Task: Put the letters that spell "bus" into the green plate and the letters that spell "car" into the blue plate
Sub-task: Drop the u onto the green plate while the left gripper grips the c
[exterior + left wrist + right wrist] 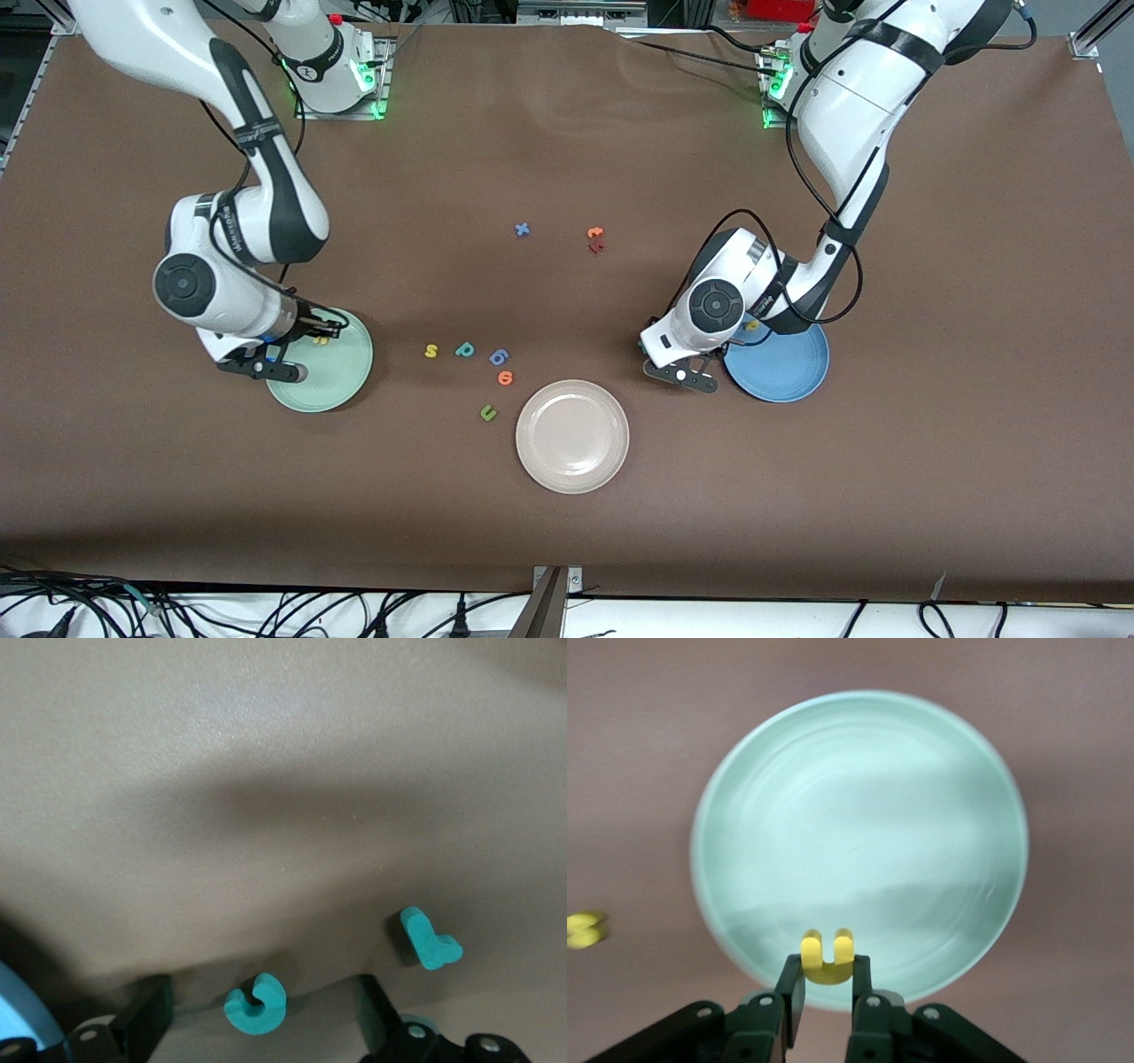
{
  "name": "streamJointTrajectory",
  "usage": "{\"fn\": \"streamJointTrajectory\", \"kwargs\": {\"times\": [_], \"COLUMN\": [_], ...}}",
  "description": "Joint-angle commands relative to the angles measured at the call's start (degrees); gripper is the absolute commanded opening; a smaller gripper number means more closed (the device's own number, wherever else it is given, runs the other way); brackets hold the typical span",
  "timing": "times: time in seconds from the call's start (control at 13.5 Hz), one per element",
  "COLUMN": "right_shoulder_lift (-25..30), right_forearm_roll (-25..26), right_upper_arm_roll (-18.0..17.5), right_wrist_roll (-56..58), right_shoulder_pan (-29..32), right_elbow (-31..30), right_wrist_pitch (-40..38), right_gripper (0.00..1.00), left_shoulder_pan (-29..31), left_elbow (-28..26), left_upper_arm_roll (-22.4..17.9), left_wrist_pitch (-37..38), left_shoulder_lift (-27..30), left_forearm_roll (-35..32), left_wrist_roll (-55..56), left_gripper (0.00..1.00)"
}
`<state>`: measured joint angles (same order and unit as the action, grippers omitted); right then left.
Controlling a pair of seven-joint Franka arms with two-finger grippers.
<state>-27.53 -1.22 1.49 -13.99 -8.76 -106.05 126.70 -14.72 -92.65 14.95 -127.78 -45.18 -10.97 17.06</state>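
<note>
Currently right claw (827, 985) grips yellow "u" (827, 954) over green plate (859, 824); left claw (257, 1028) spread around teal "c" (255, 1003) on bench (283, 771).

Robotics lab: bench-mounted arms, brown table (567, 133), loose cables (266, 611).
</note>
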Motion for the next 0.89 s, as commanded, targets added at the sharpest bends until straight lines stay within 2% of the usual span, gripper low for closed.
{"fn": "streamJointTrajectory", "kwargs": {"times": [0.0, 0.07, 0.15, 0.22, 0.3, 0.52, 0.82], "right_shoulder_lift": [-3.84, -4.54, -4.98, -5.34, -5.25, -3.59, -4.28], "right_forearm_roll": [0.34, 0.34, 0.25, -0.27, -0.28, -0.37, -0.45], "right_upper_arm_roll": [-0.52, -0.52, -0.52, -0.52, -0.52, -0.69, -0.78], "right_wrist_roll": [3.88, 3.79, 3.71, 3.27, 3.09, 1.0, -10.67], "right_shoulder_pan": [1.55, 1.55, 1.55, 1.55, 1.47, 0.85, -5.72], "right_elbow": [0.4, 0.49, 0.49, 0.49, 0.49, 0.49, 0.49], "right_wrist_pitch": [5.13, 5.83, 6.71, 7.33, 7.51, 6.98, 8.91], "right_gripper": [0.0, 0.0, 0.12, 0.69, 0.85, 0.86, 0.86], "left_shoulder_pan": [-0.13, -0.13, -0.04, -0.04, 0.13, 0.4, 0.66], "left_elbow": [-0.08, 0.1, 0.1, 0.01, 0.01, 0.28, 1.15], "left_upper_arm_roll": [-0.01, -0.01, -0.01, -0.01, -0.01, -0.01, 0.08], "left_wrist_pitch": [0.6, 0.6, 0.6, 0.69, 0.69, 1.83, 4.89], "left_shoulder_lift": [-0.17, -0.08, 0.01, 0.09, 0.09, 0.45, 2.2], "left_forearm_roll": [-1.69, -1.43, -1.42, -1.42, -1.42, -1.42, -1.25], "left_wrist_roll": [0.78, 0.95, 1.04, 1.04, 1.04, 0.95, 0.95], "left_gripper": [0.34, 0.31, 0.27, 0.26, 0.26, 0.26, 0.26]}}
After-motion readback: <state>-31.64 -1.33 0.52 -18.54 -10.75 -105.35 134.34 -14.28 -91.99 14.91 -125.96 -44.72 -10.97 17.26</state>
